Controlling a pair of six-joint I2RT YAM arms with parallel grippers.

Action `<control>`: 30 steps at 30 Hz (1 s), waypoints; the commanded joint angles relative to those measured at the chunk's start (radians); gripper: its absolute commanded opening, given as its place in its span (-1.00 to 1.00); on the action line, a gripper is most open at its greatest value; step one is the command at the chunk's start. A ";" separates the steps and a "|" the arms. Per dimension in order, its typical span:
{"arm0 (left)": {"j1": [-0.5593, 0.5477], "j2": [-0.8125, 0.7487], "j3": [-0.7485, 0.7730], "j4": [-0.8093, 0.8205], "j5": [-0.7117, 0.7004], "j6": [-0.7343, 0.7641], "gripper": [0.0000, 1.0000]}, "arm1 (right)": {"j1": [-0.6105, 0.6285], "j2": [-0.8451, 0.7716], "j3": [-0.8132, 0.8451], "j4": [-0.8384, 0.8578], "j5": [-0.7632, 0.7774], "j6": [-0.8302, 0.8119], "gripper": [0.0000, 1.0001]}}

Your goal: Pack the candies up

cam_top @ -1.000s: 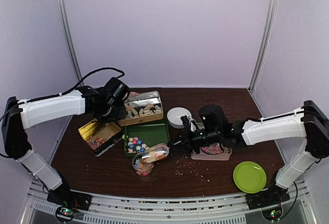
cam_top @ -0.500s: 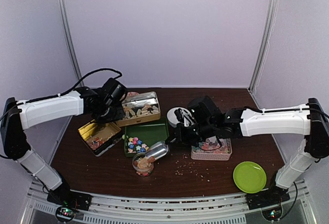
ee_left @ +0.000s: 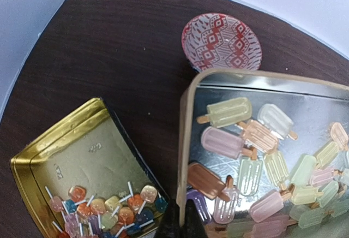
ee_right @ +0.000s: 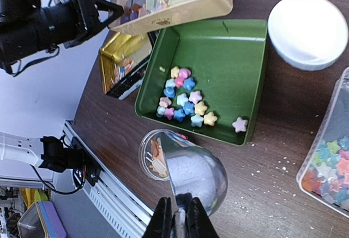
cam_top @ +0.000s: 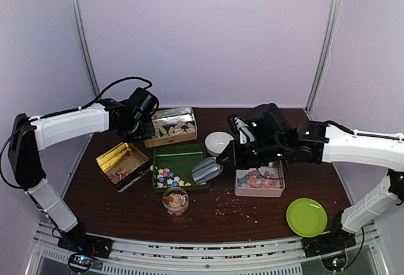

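Note:
My left gripper (ee_left: pixel 184 224) is shut on the rim of a silver tin (ee_left: pixel 183 156) (cam_top: pixel 170 125), holding it off the table; pastel popsicle-shaped candies (ee_left: pixel 240 140) lie inside. My right gripper (ee_right: pixel 180 216) is shut on the handle of a shiny metal scoop (ee_right: pixel 197 175) (cam_top: pixel 207 169), which shows no candy in it. Under the scoop stands a small clear jar (ee_right: pixel 151 153) (cam_top: pixel 175 201) with a few candies. Star-shaped candies (ee_right: pixel 184 99) (cam_top: pixel 167 177) lie in the green tray (ee_right: pixel 229 47) (cam_top: pixel 183 156).
A gold tin (cam_top: pixel 122 164) (ee_left: pixel 71 156) with small lollipop candies sits left of the tray. A white bowl (cam_top: pixel 218 142), a clear box of star candies (cam_top: pixel 259 181), a green plate (cam_top: pixel 306 217) and a red patterned bowl (ee_left: pixel 221 41) stand around. Pale crumbs (cam_top: pixel 233 207) dot the table.
The right gripper has lifted the scoop away from the jar, up and to the right; its candies are now in the jar. The left gripper has shifted the silver tin slightly back and left.

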 commanded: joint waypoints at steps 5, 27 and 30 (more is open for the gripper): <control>0.020 0.138 0.236 0.052 -0.024 0.162 -1.00 | -0.041 -0.352 -0.232 0.148 0.211 -0.029 -1.00; 0.025 0.566 0.651 0.085 -0.071 0.298 -1.00 | -0.061 -0.731 -0.554 0.243 0.350 -0.025 -1.00; 0.026 0.630 0.724 0.050 -0.055 0.278 -1.00 | -0.063 -0.746 -0.562 0.247 0.367 -0.033 -1.00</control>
